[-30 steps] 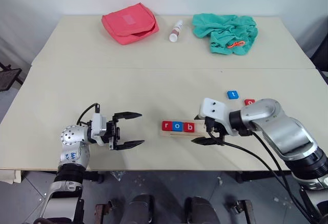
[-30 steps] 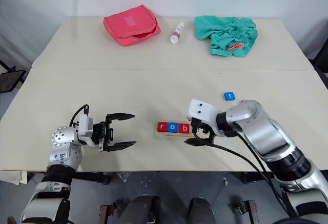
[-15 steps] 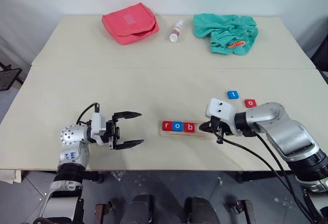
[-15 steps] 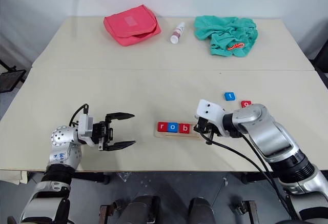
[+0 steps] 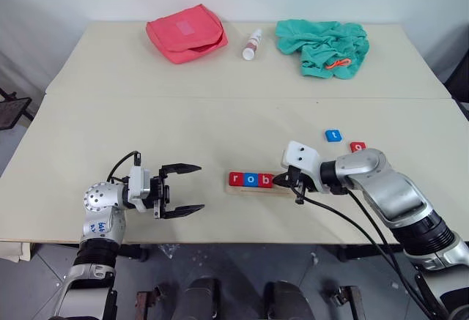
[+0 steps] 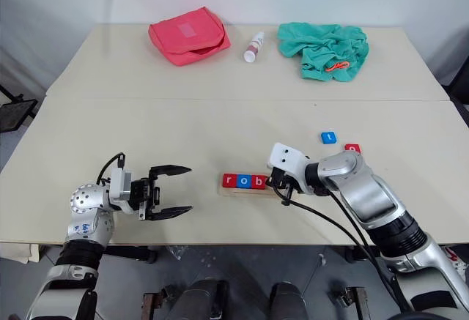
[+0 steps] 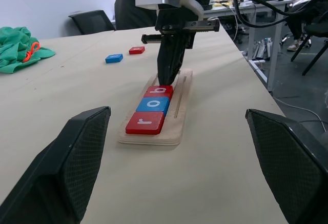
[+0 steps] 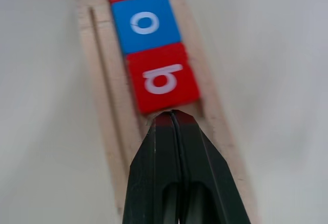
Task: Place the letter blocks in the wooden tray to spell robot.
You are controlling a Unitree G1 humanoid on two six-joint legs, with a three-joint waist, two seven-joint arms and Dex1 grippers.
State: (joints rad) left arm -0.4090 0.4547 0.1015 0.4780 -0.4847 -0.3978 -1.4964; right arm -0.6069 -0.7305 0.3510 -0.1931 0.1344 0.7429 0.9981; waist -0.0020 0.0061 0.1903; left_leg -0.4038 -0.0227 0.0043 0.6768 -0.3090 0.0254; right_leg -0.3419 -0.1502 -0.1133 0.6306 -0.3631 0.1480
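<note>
Near the front left of the surface (image 5: 110,115) the left tool (image 5: 189,187) hung level with its two black fingers spread wide and nothing between them, pointing toward the middle. Just beyond its reach, close to the front edge at the centre, lay the wooden tray (image 5: 282,189), lengthwise along that edge. Three of the letter blocks sat side by side in its groove at the left end: a red r (image 5: 236,179), a blue o (image 5: 250,179) and a red b (image 5: 265,181), each touching its neighbour. The right tool (image 5: 281,181) had its fingers pressed fully together, gripping nothing, and its tip rested in the groove right against the outer edge of the b, as if nudging the row snug. Further right and a little back, well apart from the tray, the blue t (image 5: 333,135) and the second red o (image 5: 357,146) lay loose on the surface.

I took it that the third block was being squared up, with the word three letters along. The next move, as I judged it, called for the right tool to lift away, open, and reach back for the red o, then set it down directly beside the b.
</note>
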